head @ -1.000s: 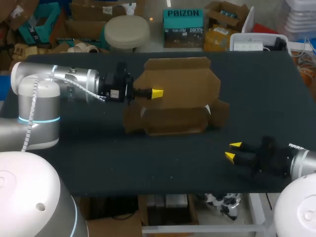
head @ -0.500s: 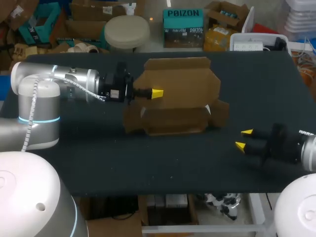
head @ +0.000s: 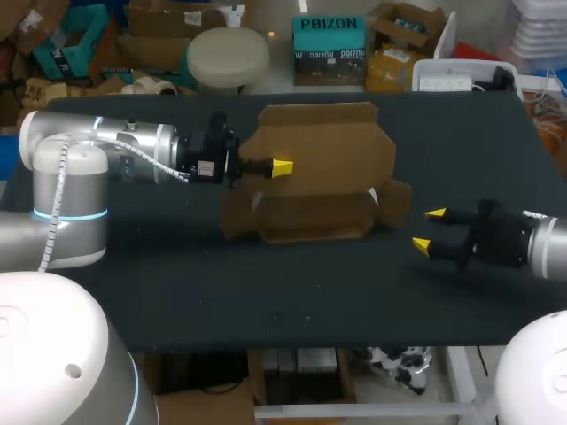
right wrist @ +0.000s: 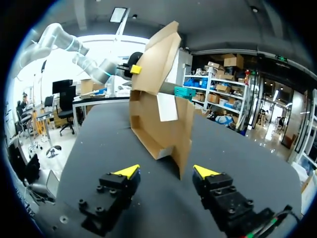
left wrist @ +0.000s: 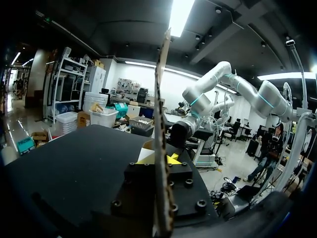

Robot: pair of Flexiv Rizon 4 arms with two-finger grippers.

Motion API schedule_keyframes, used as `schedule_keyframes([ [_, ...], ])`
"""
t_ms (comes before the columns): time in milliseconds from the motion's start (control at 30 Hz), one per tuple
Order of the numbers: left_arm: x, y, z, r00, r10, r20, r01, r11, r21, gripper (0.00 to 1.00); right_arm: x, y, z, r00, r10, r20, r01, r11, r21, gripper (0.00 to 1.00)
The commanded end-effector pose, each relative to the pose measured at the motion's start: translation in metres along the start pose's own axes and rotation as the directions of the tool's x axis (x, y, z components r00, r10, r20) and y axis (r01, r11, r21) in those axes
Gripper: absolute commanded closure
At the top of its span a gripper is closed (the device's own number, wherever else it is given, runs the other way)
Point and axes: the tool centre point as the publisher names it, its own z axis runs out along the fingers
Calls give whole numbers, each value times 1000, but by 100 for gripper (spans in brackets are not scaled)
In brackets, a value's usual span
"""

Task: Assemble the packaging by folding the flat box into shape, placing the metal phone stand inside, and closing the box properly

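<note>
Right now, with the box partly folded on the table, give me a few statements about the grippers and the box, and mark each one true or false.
1. The right gripper is open and holds nothing. True.
2. The right gripper touches the cardboard box. False: it sits apart from the box, with bare table between them.
3. The left gripper grips the box's raised lid panel. True.
4. The box is closed. False: the lid panel stands up and the tray below it is open.
</note>
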Motion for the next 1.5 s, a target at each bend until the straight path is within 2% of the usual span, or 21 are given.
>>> schedule_keyframes([
  [33, -1, 4, -2, 1000, -1, -2, 1, 1000, -3, 100, -15, -1, 20, 1000, 3, -17, -3, 1000, 3, 29],
  [300, -1, 4, -2, 1000, -1, -2, 1, 1000, -3, 100, -31, 5, 37, 1000, 7, -20, -7, 1000, -14, 30],
  [500, -1, 4, -2, 1000, -1, -2, 1, 1000, -3, 100, -30, 8, 48, 999, 4, -38, -5, 1000, -23, 44],
  [933, -1, 4, -2, 1000, -1, -2, 1, 1000, -3, 100, -30, 12, 54, 999, -10, -50, 9, 1000, -24, 56],
  [1000, -1, 4, -2, 1000, -1, -2, 1, 1000, -3, 100, -30, 12, 55, 999, -10, -45, 9, 1000, -25, 71],
  [1067, -1, 4, -2, 1000, -1, -2, 1, 1000, -3, 100, -30, 12, 55, 999, -7, -38, 6, 1000, -28, 100],
  [1500, -1, 4, -2, 1000, -1, -2, 1, 1000, -3, 100, -16, 12, 54, 999, 3, 36, -1, 998, -60, 100],
])
